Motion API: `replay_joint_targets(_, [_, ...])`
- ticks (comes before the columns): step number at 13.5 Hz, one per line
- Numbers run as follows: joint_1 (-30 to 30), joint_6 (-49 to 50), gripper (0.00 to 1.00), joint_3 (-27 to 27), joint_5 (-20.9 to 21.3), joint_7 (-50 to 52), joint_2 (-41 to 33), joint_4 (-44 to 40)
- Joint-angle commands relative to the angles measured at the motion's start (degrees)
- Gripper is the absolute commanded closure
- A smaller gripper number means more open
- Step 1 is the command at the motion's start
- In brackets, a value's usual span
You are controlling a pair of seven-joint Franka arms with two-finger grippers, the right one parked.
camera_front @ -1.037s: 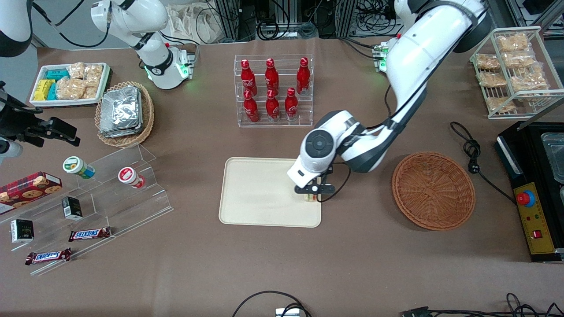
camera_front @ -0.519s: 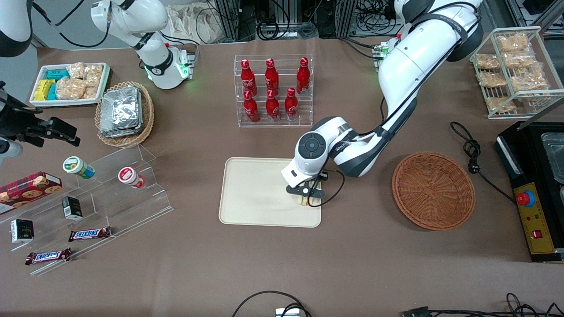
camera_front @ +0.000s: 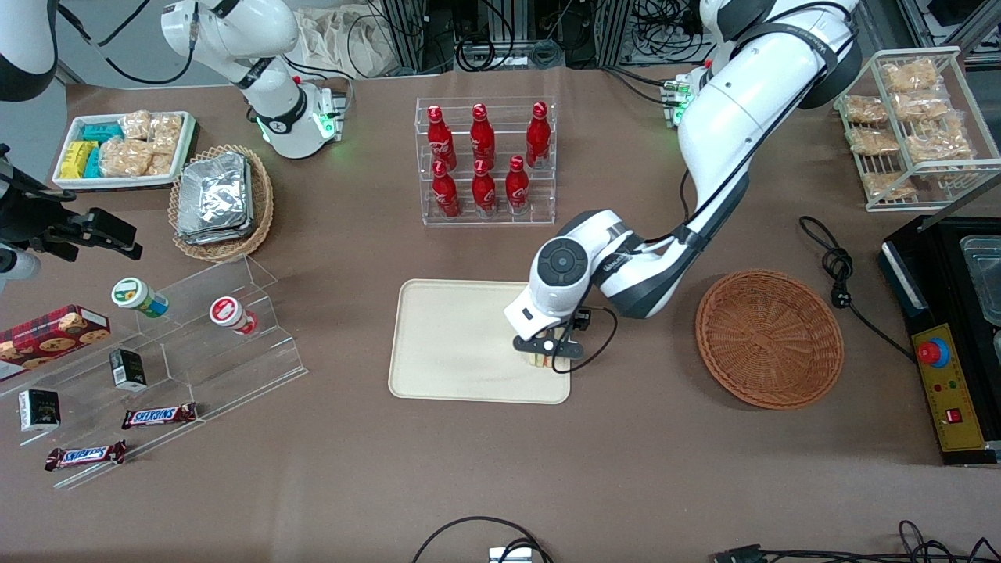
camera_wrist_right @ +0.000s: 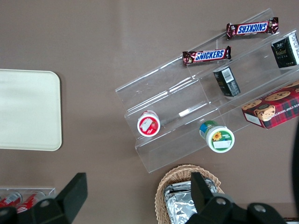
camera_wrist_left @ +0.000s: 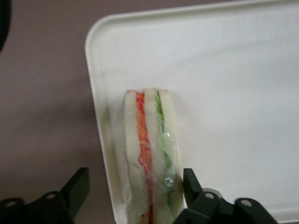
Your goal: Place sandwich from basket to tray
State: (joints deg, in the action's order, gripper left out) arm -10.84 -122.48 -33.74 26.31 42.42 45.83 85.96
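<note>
The sandwich (camera_wrist_left: 150,135) stands on edge on the cream tray (camera_wrist_left: 233,84), close to the tray's rim on the basket's side. In the front view the sandwich (camera_front: 537,360) shows as a pale sliver under the wrist. My left gripper (camera_wrist_left: 134,181) is open and straddles it: one finger (camera_wrist_left: 78,184) is clear of the bread and over the table, the other finger (camera_wrist_left: 190,179) is close against the green-filled side. From the front, the gripper (camera_front: 545,349) hangs low over the tray (camera_front: 453,344). The reddish-brown basket (camera_front: 769,338) lies toward the working arm's end, with nothing in it.
A clear rack of red bottles (camera_front: 485,160) stands farther from the front camera than the tray. A clear stepped shelf (camera_front: 195,344) with cups and snack bars lies toward the parked arm's end. A black cable (camera_front: 841,281) and a black control box (camera_front: 946,375) lie near the basket.
The gripper shifted a little nearer the front camera, the sandwich with it. The sandwich now rests on the tray.
</note>
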Motion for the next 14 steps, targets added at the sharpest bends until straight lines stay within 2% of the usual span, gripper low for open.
replay_joint_targets(1, [4.0, 2.4, 0.0, -1.2, -0.3, -1.1, -6.6, 4.2])
replay_joint_targets(4, [10.4, 2.9, 0.0, -1.8, -4.8, -1.4, -17.1, 15.3])
replay_joint_targets(8, [18.3, 4.3, 0.0, -3.2, -5.7, -2.0, -32.6, 28.6])
replay_joint_targets(9, [19.1, 7.8, 0.0, -3.1, -8.1, -4.3, -35.3, 28.5])
replay_joint_targets(10, [19.3, 11.1, 0.0, -2.8, -11.8, -6.5, -36.2, 27.3])
replay_joint_targets(11, [20.0, 12.2, 0.0, -2.7, -13.6, -7.0, -36.3, 26.0])
replay_joint_targets(14, [21.0, 13.1, 0.0, -3.1, -14.3, -7.2, -39.4, 25.8])
